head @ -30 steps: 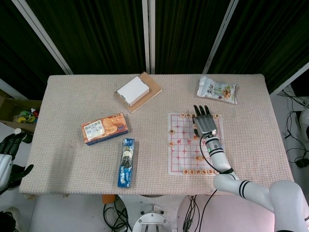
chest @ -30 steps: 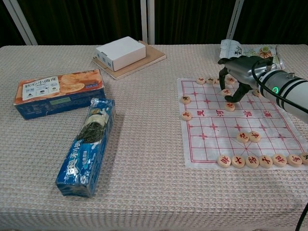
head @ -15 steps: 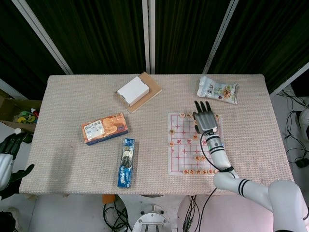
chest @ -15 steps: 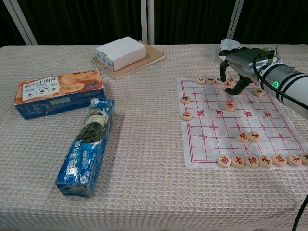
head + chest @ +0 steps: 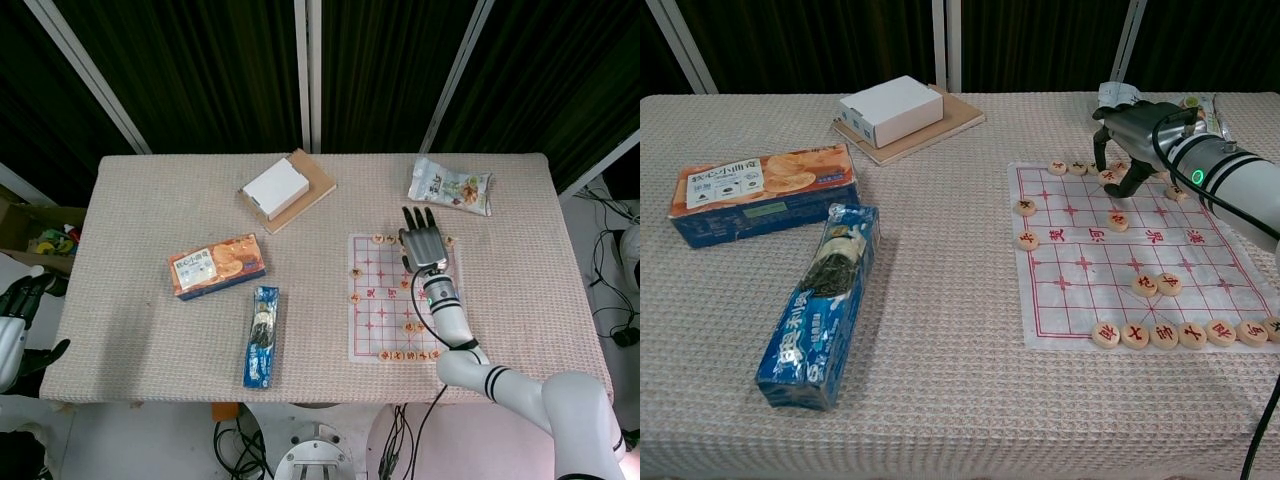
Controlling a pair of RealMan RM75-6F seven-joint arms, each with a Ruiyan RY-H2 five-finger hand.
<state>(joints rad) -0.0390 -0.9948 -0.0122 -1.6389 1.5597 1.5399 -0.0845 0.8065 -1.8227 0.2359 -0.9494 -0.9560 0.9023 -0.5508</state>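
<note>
Right hand (image 5: 1127,140), fingers curled downward and apparently holding a chess piece, hovers at the chess board's (image 5: 1080,285) far edge; crowded back-row pieces (image 5: 1078,168) risk being knocked askew.

1. A desk (image 5: 140,300) under a beige woven cloth fills the middle of the head view.
2. Behind it hang dark curtains (image 5: 200,70), split by white slanted bars (image 5: 85,70).
3. The floor (image 5: 590,225) at right is pale, with black cables (image 5: 605,265) lying on it.
4. A cardboard box (image 5: 25,225) sits at left.
5. Light is even.
</note>
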